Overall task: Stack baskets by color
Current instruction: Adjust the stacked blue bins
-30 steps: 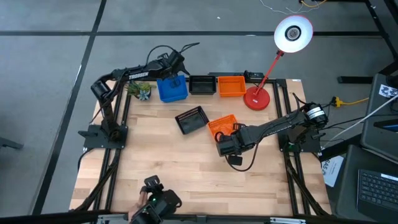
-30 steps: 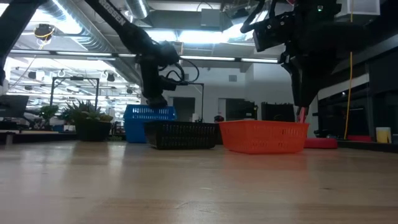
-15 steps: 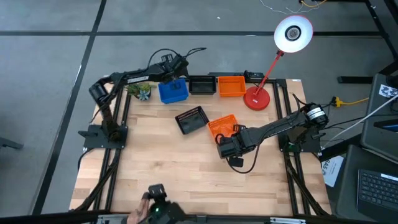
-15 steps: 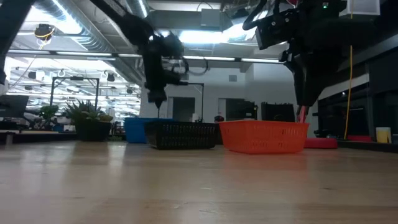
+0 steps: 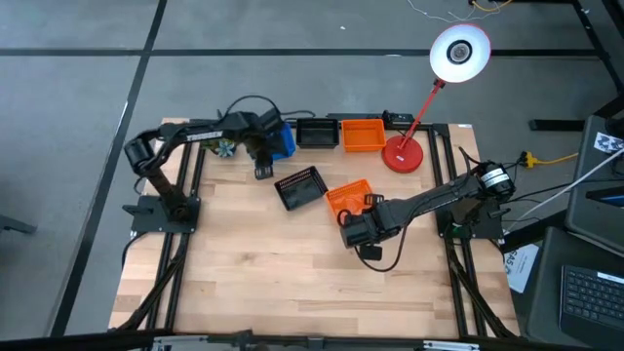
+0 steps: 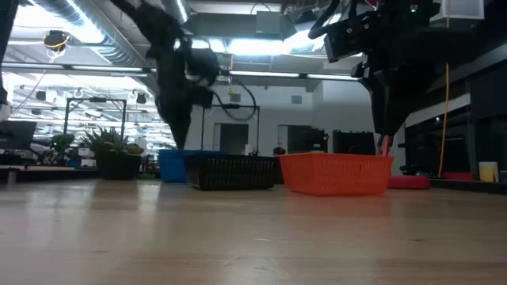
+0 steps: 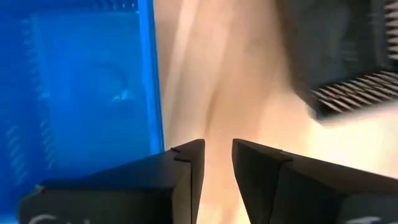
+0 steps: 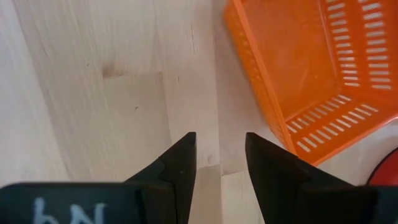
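Observation:
A blue basket point(image 5: 284, 139) point(image 7: 74, 81), a black basket point(image 5: 315, 132) and an orange basket point(image 5: 363, 135) stand in a row at the table's far edge. A second black basket point(image 5: 299, 187) and a second orange basket point(image 5: 349, 198) point(image 8: 323, 74) rest on their bases mid-table. My left gripper point(image 5: 261, 168) point(image 7: 217, 158) hangs open over bare wood, just on the near side of the blue basket, pointing down. My right gripper point(image 5: 355, 232) point(image 8: 221, 152) hangs open above the wood beside the mid-table orange basket's near corner.
A red desk lamp point(image 5: 403, 151) stands at the far right, with its white head point(image 5: 460, 53) reaching past the table. A small green plant point(image 5: 225, 147) sits at the far left, beside the left arm. Bare wood fills the near half of the table point(image 5: 292, 283).
My left gripper has moved away from over the blue basket and swung toward the table's near edge, turning at the wrist; it now hangs beside that basket. In the low view the blue basket's top stands lower than a second ago. A person's hands at the near edge have gone.

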`<act>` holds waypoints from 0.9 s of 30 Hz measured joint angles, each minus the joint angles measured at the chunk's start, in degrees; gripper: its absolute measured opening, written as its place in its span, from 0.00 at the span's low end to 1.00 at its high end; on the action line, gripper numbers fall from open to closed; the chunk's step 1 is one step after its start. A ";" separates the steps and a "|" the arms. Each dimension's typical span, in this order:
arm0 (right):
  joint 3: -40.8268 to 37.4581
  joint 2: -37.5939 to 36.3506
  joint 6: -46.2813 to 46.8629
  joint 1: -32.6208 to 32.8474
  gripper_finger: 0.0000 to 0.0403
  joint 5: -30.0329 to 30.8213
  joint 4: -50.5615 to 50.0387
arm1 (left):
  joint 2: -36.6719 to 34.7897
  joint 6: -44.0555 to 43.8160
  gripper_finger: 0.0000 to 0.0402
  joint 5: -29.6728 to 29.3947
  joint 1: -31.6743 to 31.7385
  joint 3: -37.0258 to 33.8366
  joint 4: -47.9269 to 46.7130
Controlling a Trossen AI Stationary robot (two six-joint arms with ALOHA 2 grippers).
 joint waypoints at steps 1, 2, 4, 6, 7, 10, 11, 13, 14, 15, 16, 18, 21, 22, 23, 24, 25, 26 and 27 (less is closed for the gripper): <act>0.00 0.00 0.22 -0.04 0.34 0.00 0.01 | 0.81 0.04 0.18 -0.49 -0.02 -1.72 3.21; 0.00 0.00 0.38 -0.05 0.34 -0.01 0.01 | 1.29 0.17 0.17 -1.58 -0.02 -3.12 5.61; 0.00 0.00 0.38 -0.05 0.34 -0.02 0.01 | 1.79 0.17 0.16 -4.15 -0.02 -4.17 10.36; 0.00 0.00 0.36 -0.05 0.34 -0.06 -0.03 | 1.72 0.35 0.15 -4.62 0.24 -4.06 12.72; 0.01 0.00 0.41 -0.05 0.34 -0.20 -0.07 | 1.69 0.72 0.14 -4.74 0.47 -4.06 13.03; 0.01 0.01 0.46 -0.05 0.34 -0.36 -0.24 | 1.72 2.26 0.12 -6.96 1.92 -4.06 12.90; 0.02 0.00 0.50 -0.05 0.34 -0.37 -0.21 | 1.72 3.03 0.11 -7.63 2.78 -4.06 12.91; 0.02 0.02 0.54 -0.05 0.34 -0.38 -0.21 | 2.05 3.44 0.10 -8.23 4.51 -4.06 13.20; 0.02 0.02 0.63 -0.05 0.34 -0.37 -0.17 | 2.13 3.45 0.10 -8.23 5.53 -4.09 13.24; 0.02 0.02 0.86 -0.06 0.34 -0.41 -0.17 | 2.13 3.45 0.10 -8.20 6.48 -4.09 13.20; 0.02 0.02 1.34 -0.07 0.34 -0.43 -0.17 | 2.11 3.45 0.10 -7.64 7.28 -4.09 13.26; 0.02 0.02 1.92 -0.05 0.34 -0.45 -0.17 | 2.11 3.40 0.10 -5.92 8.30 -4.09 13.37; 0.02 0.02 1.83 -0.05 0.34 -0.45 -0.15 | 2.11 2.99 0.10 -3.78 8.48 -4.09 14.37; 0.02 0.02 1.83 -0.05 0.34 -0.46 -0.16 | 2.11 3.00 0.10 -3.15 8.23 -4.09 15.02; 0.02 0.02 1.83 -0.05 0.34 -0.47 -0.16 | 2.11 3.02 0.10 -2.85 7.84 -4.09 15.89; 0.02 0.02 1.81 -0.05 0.34 -0.45 -0.15 | 2.12 3.02 0.10 -2.83 7.43 -4.09 16.64; 0.02 0.02 1.79 -0.07 0.34 -0.45 -0.15 | 2.11 3.02 0.09 -2.83 6.95 -4.09 17.33; 0.02 0.02 1.79 -0.07 0.34 -0.47 -0.15 | 2.11 3.02 0.09 -2.83 6.45 -4.09 17.78; 0.02 0.02 1.79 -0.07 0.34 -0.46 -0.15 | 2.11 3.02 0.09 -2.84 5.93 -4.09 17.93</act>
